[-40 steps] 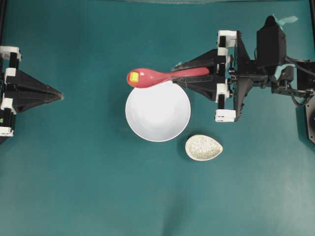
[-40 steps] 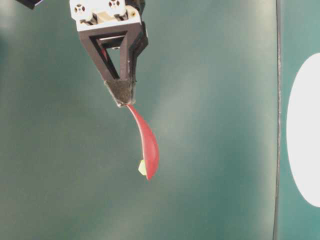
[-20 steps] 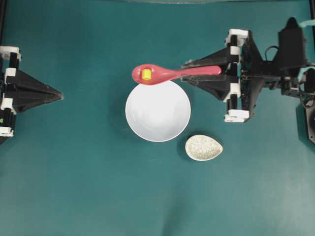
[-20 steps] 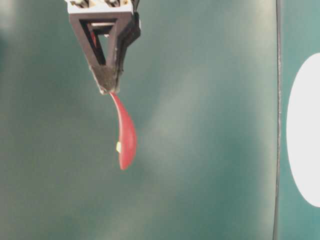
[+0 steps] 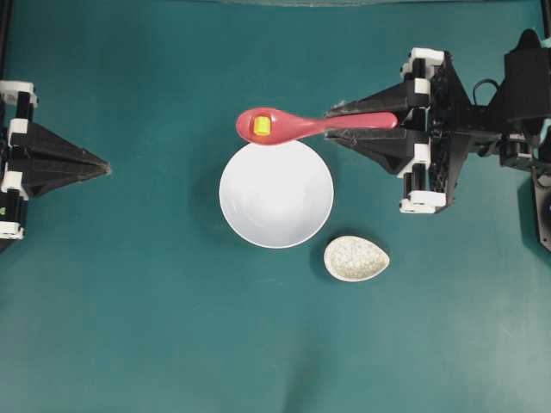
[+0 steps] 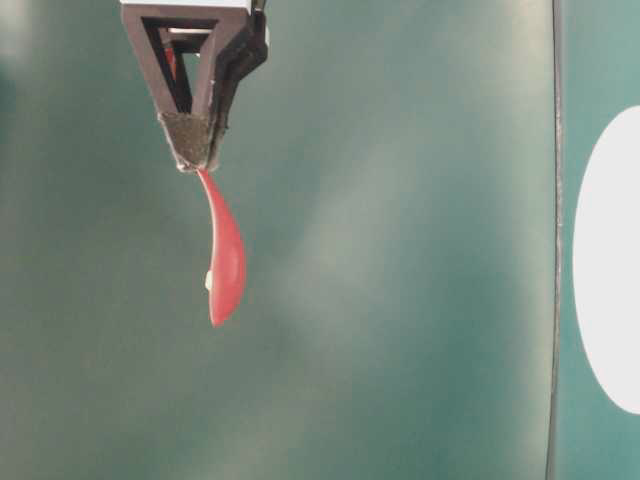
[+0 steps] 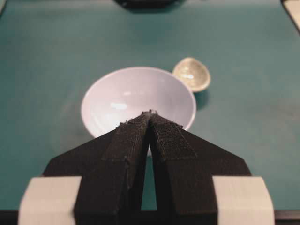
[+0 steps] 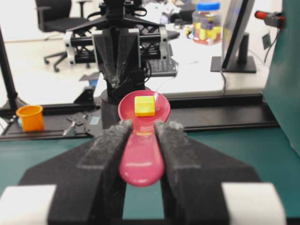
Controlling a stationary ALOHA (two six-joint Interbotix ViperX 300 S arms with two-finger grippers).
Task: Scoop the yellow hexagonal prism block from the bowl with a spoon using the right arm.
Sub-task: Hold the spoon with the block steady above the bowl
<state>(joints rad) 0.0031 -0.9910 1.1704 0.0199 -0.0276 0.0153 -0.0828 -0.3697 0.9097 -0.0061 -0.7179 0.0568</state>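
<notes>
Your yellow hexagonal prism block (image 5: 262, 126) sits in the scoop of the spoon (image 5: 301, 126), clear of the bowl.

You see the block resting in the pink-red oval scoop, which hangs just beyond the far rim of the white bowl (image 5: 276, 194) in the overhead view; the bowl itself holds nothing. Your right gripper (image 5: 330, 122) is clamped on the spoon's flat handle, one padded finger on each side, with the scoop pointing toward the left arm. In the table-level view the spoon shows edge-on below the gripper tip. A speckled egg-shaped spoon rest (image 5: 355, 258) lies just beside the bowl. Your left gripper (image 5: 105, 165) waits well apart above the teal table (image 5: 172, 344), its fingers pressed together on nothing.
</notes>
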